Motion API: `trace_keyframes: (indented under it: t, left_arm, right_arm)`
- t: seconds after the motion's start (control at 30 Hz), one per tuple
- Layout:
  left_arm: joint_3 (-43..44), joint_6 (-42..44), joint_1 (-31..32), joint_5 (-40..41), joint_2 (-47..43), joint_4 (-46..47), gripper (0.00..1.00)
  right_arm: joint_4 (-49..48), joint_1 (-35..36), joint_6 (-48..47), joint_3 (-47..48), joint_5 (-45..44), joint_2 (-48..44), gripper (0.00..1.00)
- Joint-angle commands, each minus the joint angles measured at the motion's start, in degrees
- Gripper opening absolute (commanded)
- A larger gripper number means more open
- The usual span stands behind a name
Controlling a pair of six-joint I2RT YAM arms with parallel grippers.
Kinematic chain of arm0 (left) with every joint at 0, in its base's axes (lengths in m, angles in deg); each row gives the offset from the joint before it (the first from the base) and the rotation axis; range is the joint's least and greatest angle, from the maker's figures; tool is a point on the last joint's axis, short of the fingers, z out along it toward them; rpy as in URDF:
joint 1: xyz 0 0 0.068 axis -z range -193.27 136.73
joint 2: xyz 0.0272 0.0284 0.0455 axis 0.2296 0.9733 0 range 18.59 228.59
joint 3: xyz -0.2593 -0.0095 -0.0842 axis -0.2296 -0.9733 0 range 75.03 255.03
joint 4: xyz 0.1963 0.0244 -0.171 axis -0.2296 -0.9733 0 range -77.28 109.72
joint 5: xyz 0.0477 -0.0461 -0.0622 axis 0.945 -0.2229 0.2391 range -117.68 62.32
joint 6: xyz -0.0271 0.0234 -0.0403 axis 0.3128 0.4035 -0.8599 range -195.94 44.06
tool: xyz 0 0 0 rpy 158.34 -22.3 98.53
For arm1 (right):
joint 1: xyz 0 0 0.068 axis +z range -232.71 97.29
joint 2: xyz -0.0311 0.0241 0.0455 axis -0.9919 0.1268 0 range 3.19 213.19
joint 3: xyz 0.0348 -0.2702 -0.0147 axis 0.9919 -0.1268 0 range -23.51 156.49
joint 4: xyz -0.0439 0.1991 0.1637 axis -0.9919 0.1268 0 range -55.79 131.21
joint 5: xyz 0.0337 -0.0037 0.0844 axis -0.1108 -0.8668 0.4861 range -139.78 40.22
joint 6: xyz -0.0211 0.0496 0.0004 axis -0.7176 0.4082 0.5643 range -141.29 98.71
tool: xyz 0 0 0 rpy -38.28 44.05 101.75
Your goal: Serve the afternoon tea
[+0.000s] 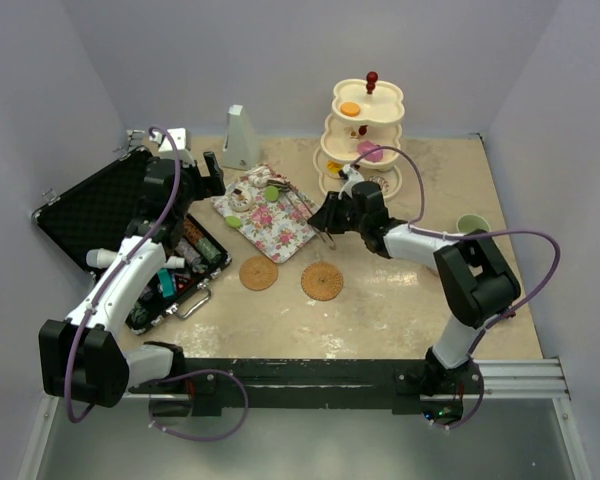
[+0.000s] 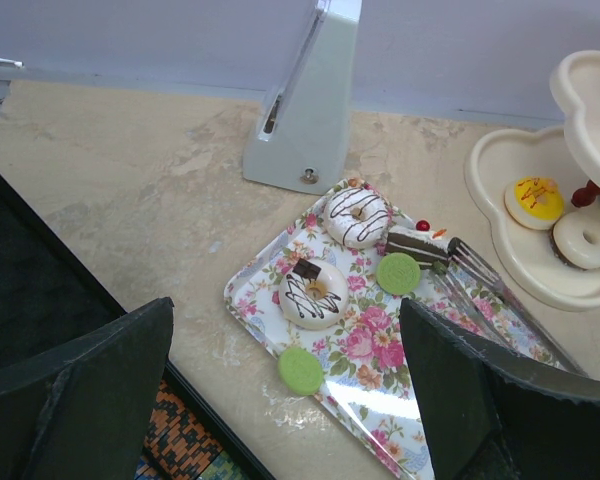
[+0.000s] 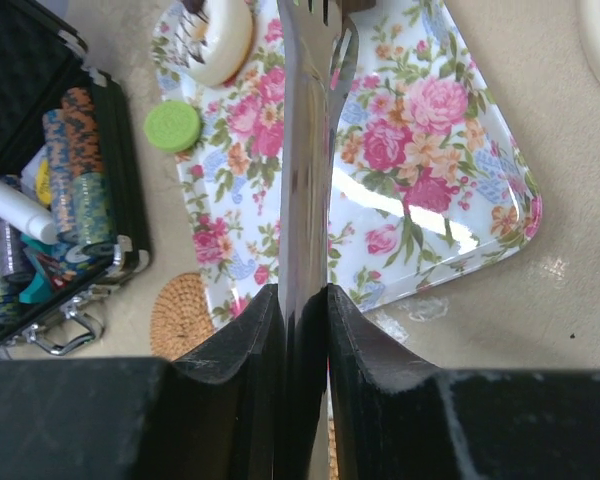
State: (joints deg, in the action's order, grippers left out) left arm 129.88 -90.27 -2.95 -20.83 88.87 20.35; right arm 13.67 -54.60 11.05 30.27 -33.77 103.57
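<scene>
A floral tray (image 1: pixel 270 215) holds two white donuts (image 2: pixel 313 293), (image 2: pixel 357 216), two green cookies (image 2: pixel 301 369), (image 2: pixel 398 272) and a cake slice (image 2: pixel 417 242). My right gripper (image 3: pixel 302 295) is shut on metal tongs (image 3: pixel 308 150), whose tips reach over the tray to the cake slice. It also shows in the top view (image 1: pixel 325 215). My left gripper (image 1: pixel 212 172) is open and empty above the tray's left edge (image 2: pixel 242 300). The cream three-tier stand (image 1: pixel 365 130) with a red knob holds several treats. Two woven coasters (image 1: pixel 259 272), (image 1: pixel 323 281) lie in front. A green mug (image 1: pixel 472 224) stands at the right. I see no pink mug.
An open black case (image 1: pixel 130 235) of small items lies at the left, close under my left arm. A grey pyramid-shaped object (image 1: pixel 240 135) stands behind the tray. Walls close in the back and both sides.
</scene>
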Motion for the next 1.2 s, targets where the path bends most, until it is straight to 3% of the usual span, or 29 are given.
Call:
trace_keyframes:
  t: [0.0,0.3,0.4,0.7,1.0,1.17]
  left_arm:
    - [1.5,0.3,0.5,0.4,-1.5,1.1,1.00]
    - [1.5,0.0,0.5,-0.1,-1.5,1.2,1.00]
    - [1.5,-0.1,0.5,-0.3,-1.5,1.3,1.00]
    - [1.4,-0.1,0.5,-0.1,-1.6,1.2,1.00]
    - [1.4,-0.1,0.5,-0.1,-1.3,1.3,1.00]
    - [1.4,0.0,0.5,-0.8,-1.1,1.4,1.00]
  right_arm:
    - [0.0,-0.1,0.0,0.1,-1.2,-7.4,0.17]
    - [4.4,-0.3,-0.4,-1.2,-4.7,-14.9,0.17]
    - [4.3,-0.9,-0.5,-2.0,-4.9,-14.5,0.22]
    - [-0.3,-2.2,1.1,-2.4,-0.5,-10.1,0.29]
    - [-11.8,-2.0,9.3,-4.6,4.3,-6.6,0.33]
    - [-14.9,-1.2,3.8,-7.5,3.0,-6.6,0.40]
